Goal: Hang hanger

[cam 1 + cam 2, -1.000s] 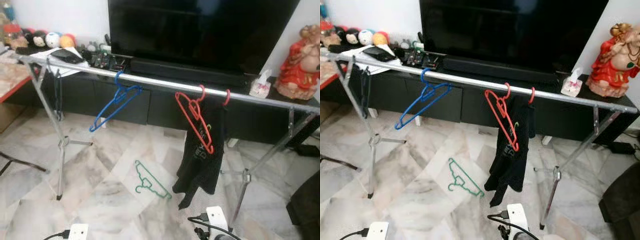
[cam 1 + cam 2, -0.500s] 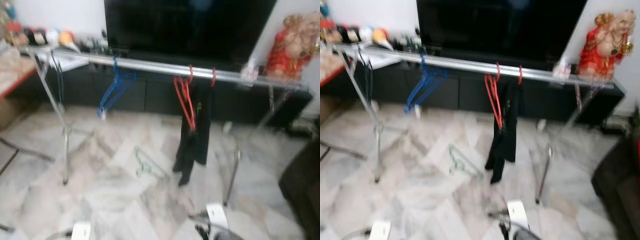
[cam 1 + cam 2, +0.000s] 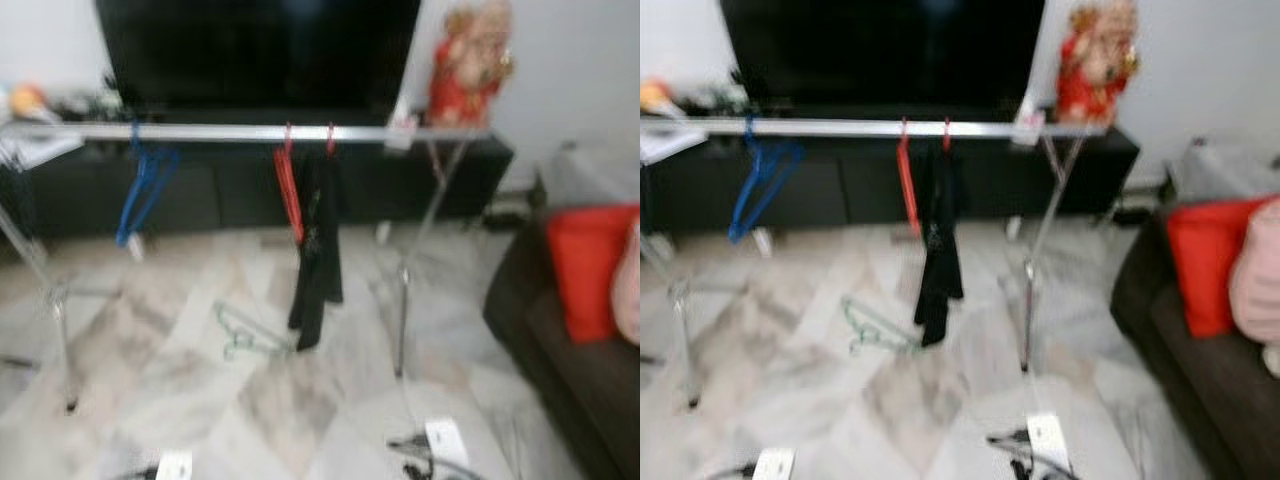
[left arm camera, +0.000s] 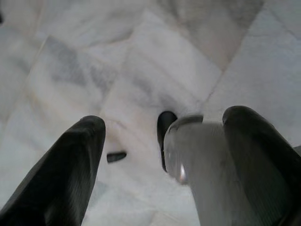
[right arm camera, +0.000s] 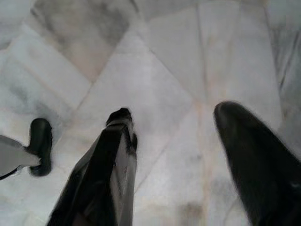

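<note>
Head views are blurred. We see a silver drying rack [image 3: 250, 133] spanning the room in front of a black TV console [image 3: 220, 190], with a dark television [image 3: 260, 50] above it.

Green hanger [image 3: 240, 335]: lying flat on the marble floor [image 3: 200, 400], under the rail, at about 8 o'clock from the foot of the hanging black garment [image 3: 315, 260] and just beside it. Not on the rail.

On the rail: blue hanger [image 3: 140, 195] toward the left end; red hanger [image 3: 290, 195] near the middle, right beside the black garment, which hangs on a second red hook.

Red figurine [image 3: 465, 60] stands on the console at 1 o'clock from the garment. Dark sofa [image 3: 560, 340] with a red cushion [image 3: 585, 265] at 3 o'clock.

Left gripper [image 4: 164, 150]: pointing down at the marble floor, black fingers [image 4: 70, 165] spread apart, nothing between them.

Right gripper [image 5: 188, 155]: likewise aimed at bare floor, fingers [image 5: 254, 155] spread, holding nothing.

Both grippers are well apart from the green hanger.
</note>
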{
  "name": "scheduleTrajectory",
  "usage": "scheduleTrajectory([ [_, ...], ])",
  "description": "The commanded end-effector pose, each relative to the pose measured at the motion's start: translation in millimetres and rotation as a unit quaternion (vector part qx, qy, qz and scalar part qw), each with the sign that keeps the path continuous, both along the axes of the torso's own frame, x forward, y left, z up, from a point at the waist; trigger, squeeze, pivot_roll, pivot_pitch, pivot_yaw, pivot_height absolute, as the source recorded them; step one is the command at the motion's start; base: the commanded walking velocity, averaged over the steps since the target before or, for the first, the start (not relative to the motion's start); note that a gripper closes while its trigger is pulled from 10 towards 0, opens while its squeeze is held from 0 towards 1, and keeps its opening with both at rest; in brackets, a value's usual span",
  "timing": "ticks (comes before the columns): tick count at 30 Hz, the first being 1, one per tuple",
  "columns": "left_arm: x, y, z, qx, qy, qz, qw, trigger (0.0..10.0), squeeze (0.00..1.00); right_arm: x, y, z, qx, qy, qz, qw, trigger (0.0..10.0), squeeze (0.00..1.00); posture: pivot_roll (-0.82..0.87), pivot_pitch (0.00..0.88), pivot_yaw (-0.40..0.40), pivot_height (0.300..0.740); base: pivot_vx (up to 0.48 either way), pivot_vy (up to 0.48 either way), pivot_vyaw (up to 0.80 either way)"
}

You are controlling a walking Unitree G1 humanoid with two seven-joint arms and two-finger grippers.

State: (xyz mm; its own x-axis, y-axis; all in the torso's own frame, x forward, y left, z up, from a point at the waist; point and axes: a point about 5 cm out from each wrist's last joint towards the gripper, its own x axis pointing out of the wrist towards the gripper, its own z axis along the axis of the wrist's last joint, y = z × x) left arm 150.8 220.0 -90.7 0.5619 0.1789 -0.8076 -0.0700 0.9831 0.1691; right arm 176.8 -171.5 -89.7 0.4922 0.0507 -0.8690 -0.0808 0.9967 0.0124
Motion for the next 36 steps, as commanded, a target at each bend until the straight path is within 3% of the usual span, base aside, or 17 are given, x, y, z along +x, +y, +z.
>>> scheduleTrajectory([
  [1, -4.6, -3.3, -3, -0.003, 0.01, -0.007, 1.0, 10.0, 0.0, 3.9, -2.2, 2, -0.002, -0.006, 0.0, 1.0, 10.0, 0.0, 0.02, 0.039, -0.123, 0.74, 0.0, 0.0, -0.77],
  [36, -4.8, 5.6, -1, 0.015, 0.013, -0.039, 0.999, 10.0, 0.0, 4.4, 1.0, 2, 0.001, -0.002, 0.001, 1.0, 10.0, 0.0, 0.01, 0.048, -0.105, 0.74, 0.0, -0.055, -0.77],
])
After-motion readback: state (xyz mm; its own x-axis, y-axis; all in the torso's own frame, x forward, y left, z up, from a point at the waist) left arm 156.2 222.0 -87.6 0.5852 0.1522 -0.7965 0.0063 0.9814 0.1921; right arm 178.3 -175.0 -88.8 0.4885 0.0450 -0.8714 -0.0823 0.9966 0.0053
